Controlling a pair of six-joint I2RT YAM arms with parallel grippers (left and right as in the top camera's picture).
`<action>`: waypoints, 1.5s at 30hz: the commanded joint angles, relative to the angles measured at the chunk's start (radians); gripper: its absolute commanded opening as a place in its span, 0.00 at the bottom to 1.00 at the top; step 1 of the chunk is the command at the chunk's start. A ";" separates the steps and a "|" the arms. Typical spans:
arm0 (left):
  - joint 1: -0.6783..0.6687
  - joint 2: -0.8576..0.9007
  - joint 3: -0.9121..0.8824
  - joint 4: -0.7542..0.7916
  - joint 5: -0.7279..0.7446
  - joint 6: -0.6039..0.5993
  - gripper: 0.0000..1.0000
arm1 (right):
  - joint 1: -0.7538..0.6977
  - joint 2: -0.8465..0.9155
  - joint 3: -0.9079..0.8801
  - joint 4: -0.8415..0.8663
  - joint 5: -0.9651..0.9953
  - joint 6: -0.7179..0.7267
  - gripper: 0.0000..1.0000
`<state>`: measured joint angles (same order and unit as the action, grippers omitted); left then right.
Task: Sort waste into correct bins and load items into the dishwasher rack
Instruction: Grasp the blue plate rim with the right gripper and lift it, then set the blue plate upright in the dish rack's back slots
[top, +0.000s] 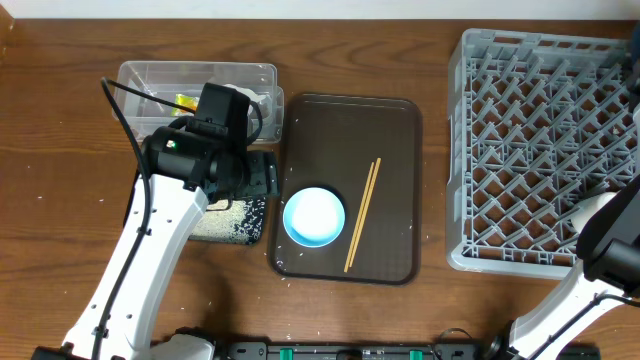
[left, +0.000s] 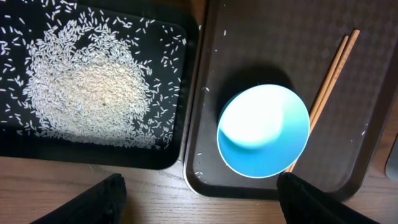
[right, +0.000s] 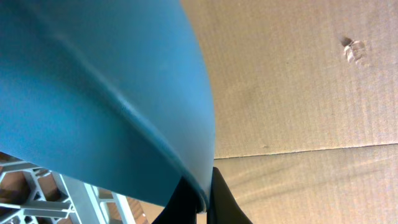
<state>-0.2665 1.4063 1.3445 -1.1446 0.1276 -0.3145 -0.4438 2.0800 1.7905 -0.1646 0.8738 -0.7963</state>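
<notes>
Your left gripper hangs spread wide, gripping nothing. Ahead and left of its fingers lies the black tray, heaped with rice grains. Ahead of the gap, nearer the right finger, the pale-blue bowl sits on the brown tray, with the chopsticks just beside it. Your right gripper is clamped on the blue plate at its rim, with the rack showing below.

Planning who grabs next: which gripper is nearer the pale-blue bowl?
Left. The left gripper hovers beside the bowl; the right gripper holds the blue plate by the rack.
</notes>
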 joint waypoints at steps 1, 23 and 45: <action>-0.003 0.005 -0.006 -0.002 -0.005 -0.005 0.80 | 0.000 0.017 -0.014 -0.034 0.022 0.006 0.01; -0.003 0.005 -0.006 -0.003 -0.005 -0.005 0.80 | 0.000 -0.023 -0.014 -0.225 0.095 0.291 0.01; -0.003 0.005 -0.006 -0.003 -0.005 -0.005 0.80 | 0.023 -0.093 -0.014 -0.739 -0.202 0.819 0.94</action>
<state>-0.2665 1.4063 1.3445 -1.1446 0.1276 -0.3145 -0.4313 2.0624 1.7824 -0.8948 0.7380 -0.0395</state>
